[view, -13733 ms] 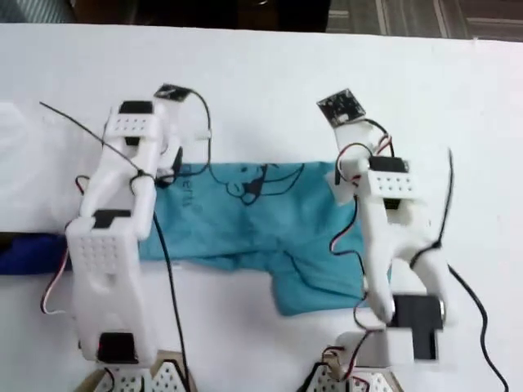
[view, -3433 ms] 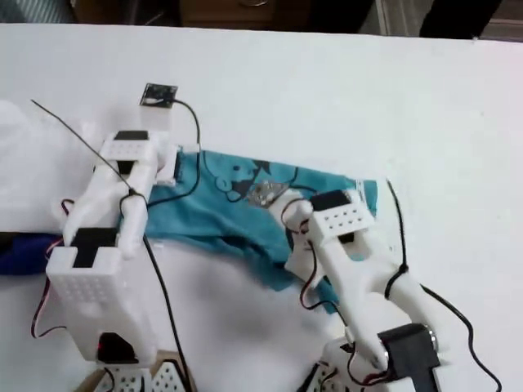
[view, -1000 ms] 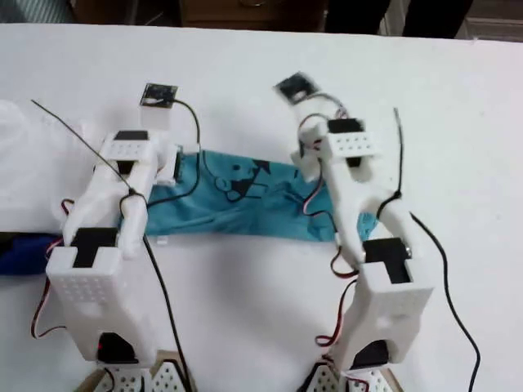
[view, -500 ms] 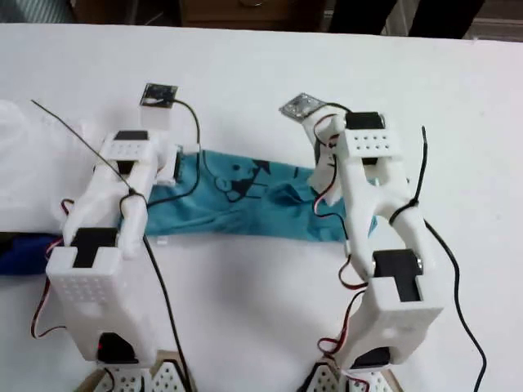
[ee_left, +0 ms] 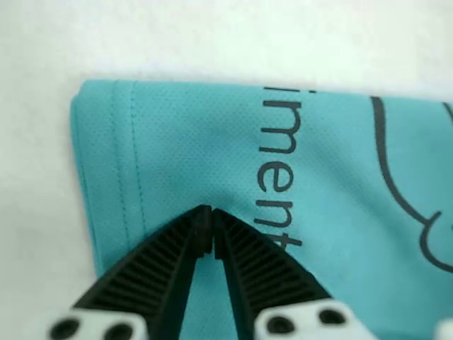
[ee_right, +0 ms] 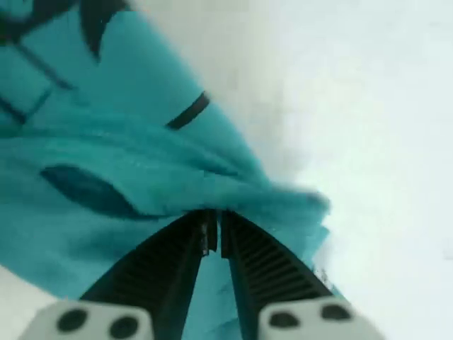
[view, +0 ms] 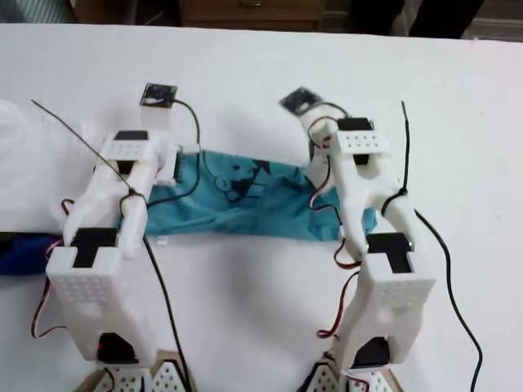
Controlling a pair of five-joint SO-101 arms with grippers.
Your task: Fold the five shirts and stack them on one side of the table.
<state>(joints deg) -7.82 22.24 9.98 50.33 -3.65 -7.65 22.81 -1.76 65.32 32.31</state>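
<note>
Both ends of the teal shirt (view: 245, 208) were clenched in my left pincer (ee_left: 212, 237) and right pincer (ee_right: 214, 237), likely to stretch it flat on the counter (view: 245, 65).

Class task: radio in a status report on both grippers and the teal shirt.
Left gripper shut on teal shirt near hemmed corner. Right gripper shut on its bunched end. Blue cloth off to the left.

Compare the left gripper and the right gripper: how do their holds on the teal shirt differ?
The left gripper pinches flat, smooth cloth of the teal shirt beside its stitched hem; the right gripper pinches bunched, rumpled cloth. The left gripper is at the lettered end, the right gripper at the opposite end. Both are shut on the same shirt.
</note>
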